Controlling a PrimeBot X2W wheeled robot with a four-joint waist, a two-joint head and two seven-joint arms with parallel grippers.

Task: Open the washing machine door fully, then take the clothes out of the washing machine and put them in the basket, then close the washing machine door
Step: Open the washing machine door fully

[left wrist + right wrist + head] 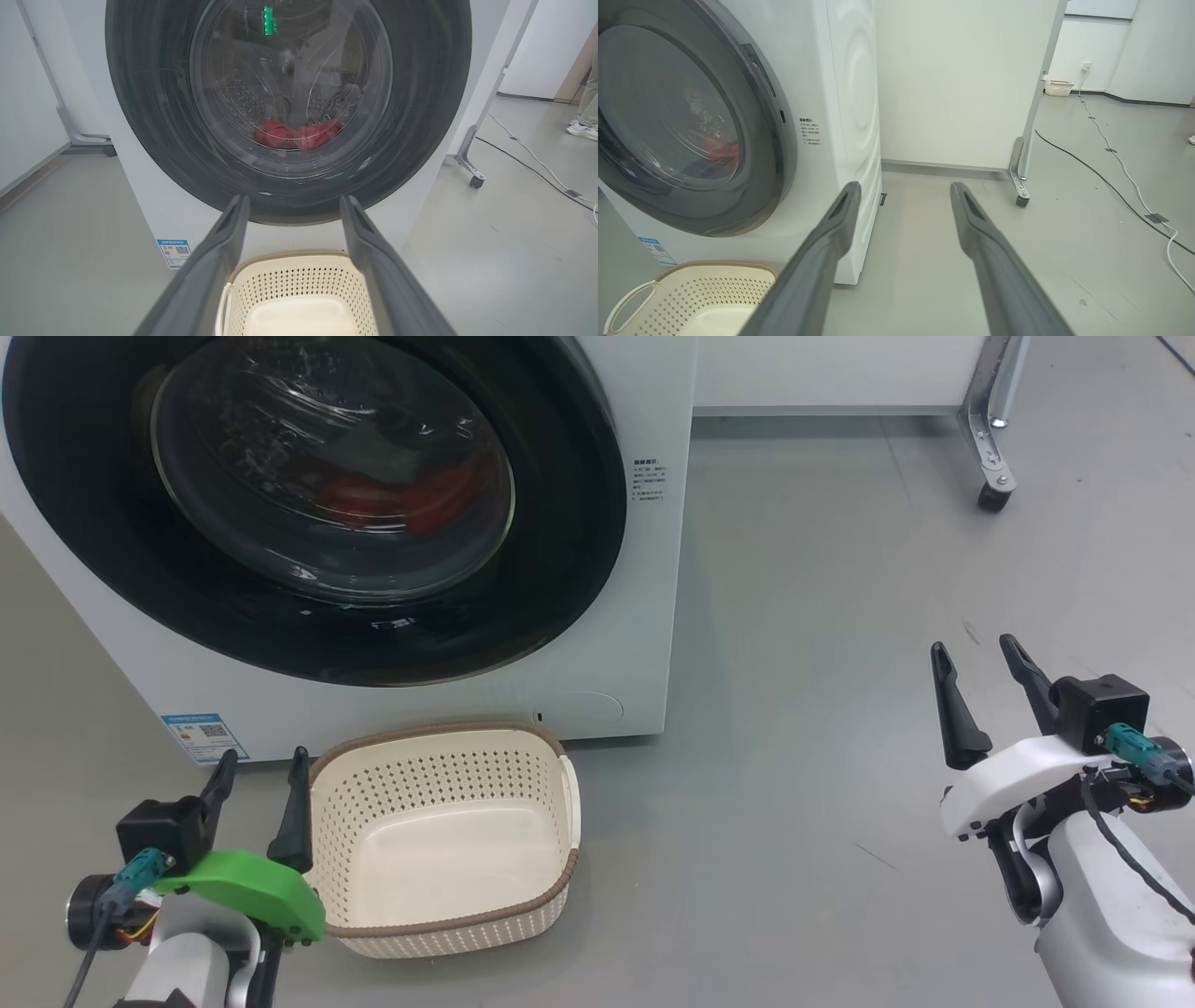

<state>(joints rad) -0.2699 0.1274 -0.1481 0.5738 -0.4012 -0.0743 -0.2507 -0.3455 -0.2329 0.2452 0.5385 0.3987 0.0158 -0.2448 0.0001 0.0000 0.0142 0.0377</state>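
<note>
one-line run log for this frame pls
washing machine door: shut | clothes: inside washing machine | basket: empty, in front | left gripper: open, empty, beside basket | right gripper: open, empty, off to right

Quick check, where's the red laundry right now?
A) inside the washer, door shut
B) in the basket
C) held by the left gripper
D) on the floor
A: the red clothes show through the shut door, low in the drum, and the basket in front of the machine holds nothing.
</note>
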